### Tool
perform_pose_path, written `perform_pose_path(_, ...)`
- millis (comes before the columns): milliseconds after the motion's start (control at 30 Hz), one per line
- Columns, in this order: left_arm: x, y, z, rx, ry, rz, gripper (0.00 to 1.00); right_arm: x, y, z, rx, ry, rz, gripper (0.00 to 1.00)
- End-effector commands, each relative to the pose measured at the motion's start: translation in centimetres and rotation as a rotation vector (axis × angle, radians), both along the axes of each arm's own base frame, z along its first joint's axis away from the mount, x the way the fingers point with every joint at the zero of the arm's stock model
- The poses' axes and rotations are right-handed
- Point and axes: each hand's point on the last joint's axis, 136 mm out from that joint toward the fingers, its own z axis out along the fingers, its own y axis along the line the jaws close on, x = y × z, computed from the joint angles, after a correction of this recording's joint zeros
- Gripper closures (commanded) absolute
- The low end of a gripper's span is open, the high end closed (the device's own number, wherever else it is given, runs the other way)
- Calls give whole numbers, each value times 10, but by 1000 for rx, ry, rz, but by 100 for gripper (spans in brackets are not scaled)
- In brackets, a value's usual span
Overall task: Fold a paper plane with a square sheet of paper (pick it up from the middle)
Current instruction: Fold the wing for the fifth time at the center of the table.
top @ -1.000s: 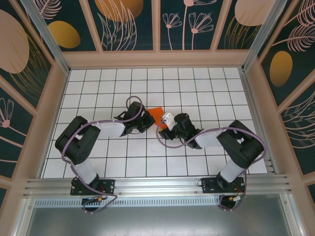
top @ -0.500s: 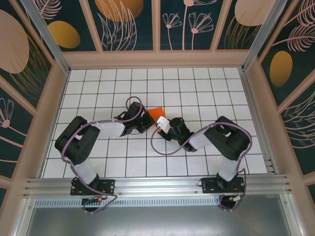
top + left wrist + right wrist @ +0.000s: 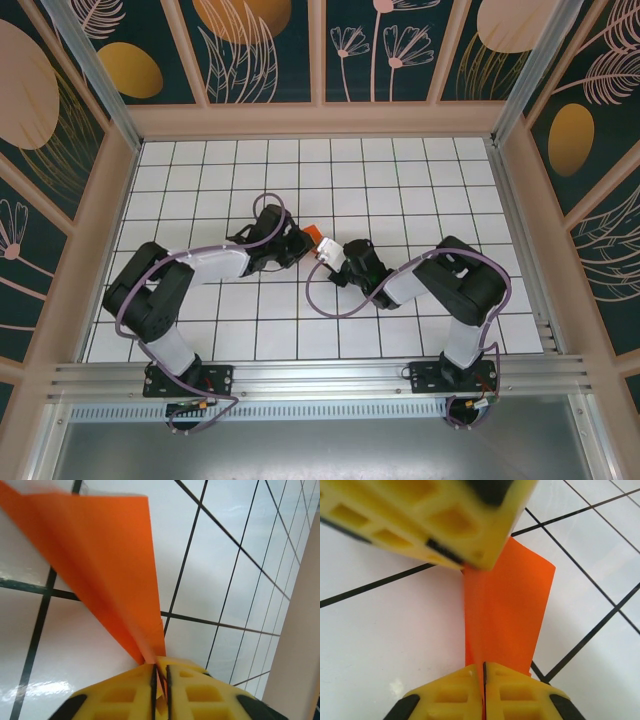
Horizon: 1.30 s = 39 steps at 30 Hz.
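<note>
Paper, where: the orange paper (image 3: 313,234) was near the middle of the bench (image 3: 400,170), between the two arms' ends.
Paper, form: it was already folded. The left wrist view showed a long flap tapering to a point along a crease. The right wrist view showed a narrow doubled strip standing on edge. I judged it was not yet a finished dart.
Left tool (image 3: 160,672): the jaws were narrow, with only a slit between them, and the tapered end of the paper was pinched in that slit.
Right tool (image 3: 484,672): the jaws were pressed together on the paper close to the left tool's grip.
Why two grips: both tools held the paper near the same end, and the wide far end was free. My reading was that this held the layers together while a crease was set or one arm changed its hold.
Spacing: the tools were very near each other, and the left tool's yellow finger (image 3: 445,520) hung just over the paper.
Contact with bench: I could not tell whether the lower edge touched the tiles.
Risk: the sheet was thin, so pulling the tools apart could tear it or let it slip out.
</note>
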Motion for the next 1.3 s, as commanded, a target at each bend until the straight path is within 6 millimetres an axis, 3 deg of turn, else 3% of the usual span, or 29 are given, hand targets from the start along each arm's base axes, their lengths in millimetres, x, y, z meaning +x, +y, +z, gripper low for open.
perform_pose_path(0,11,21,21,10,-45,50,77,-9,11,7,61,63,41,94)
perform_pose_path(233,17,66,44,78,-112,149,62,-22,23,8,139,256,64,99)
perform_pose_path(400,8,76,54,62,-168,165,58,-29,33,6,185,389,65,100)
perform_pose_path(533,-4,70,54,-11,-206,120,60,-29,37,2,203,476,34,100)
perform_pose_path(833,-32,49,29,-73,-179,18,76,-41,47,-11,227,628,40,96)
perform_pose_path(1000,-33,32,15,-88,-150,-26,82,-39,48,-13,223,639,37,94)
perform_pose_path(1267,-31,30,-4,-55,-101,-24,84,-42,51,-10,233,662,57,86)
